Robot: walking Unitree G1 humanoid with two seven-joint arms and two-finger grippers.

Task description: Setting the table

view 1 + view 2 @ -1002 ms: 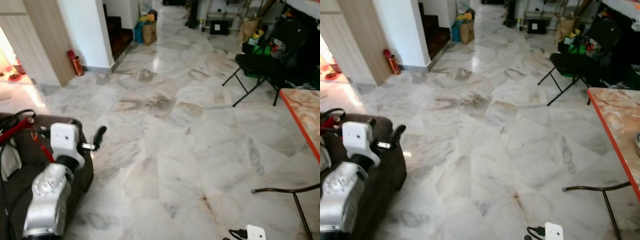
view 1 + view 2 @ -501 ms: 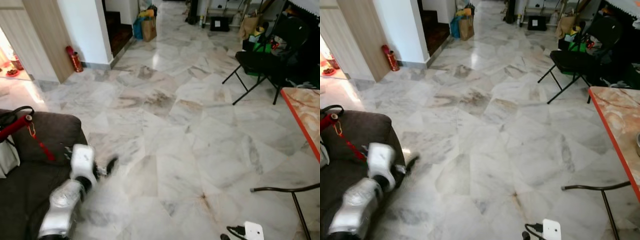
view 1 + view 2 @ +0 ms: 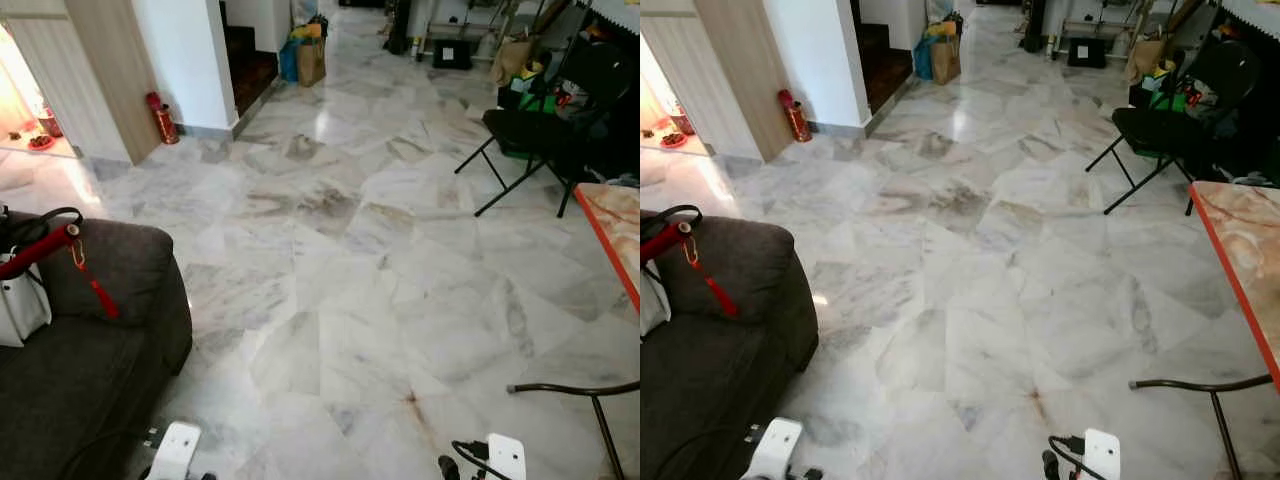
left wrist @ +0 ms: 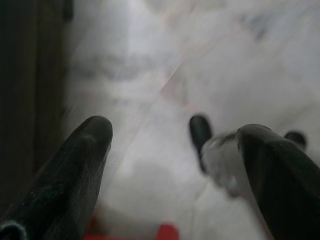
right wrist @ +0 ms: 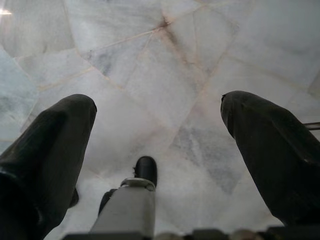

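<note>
Ahead, head views: grey-veined white marble floor (image 3: 340, 260) stretches open; orange-edged marble-pattern table (image 3: 1240, 240) at my right, no tableware seen on its visible strip. Dark sofa (image 3: 90, 350) at left carries white bag (image 3: 20, 305), contents hidden. Best turn right, approach table squarely.
Left wrist view: my left gripper (image 4: 175, 150) open, empty, above floor.
Right wrist view: my right gripper (image 5: 160, 145) open, empty, pointing floorward.

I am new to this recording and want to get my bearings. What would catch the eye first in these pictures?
The wide marble floor takes up most of the scene. A dark sofa stands at the robot's left, with a red strap lying over its arm, and a black folding chair stands far off to the right. The orange-edged table shows at the right edge, while both grippers hang low and open above the floor.
</note>
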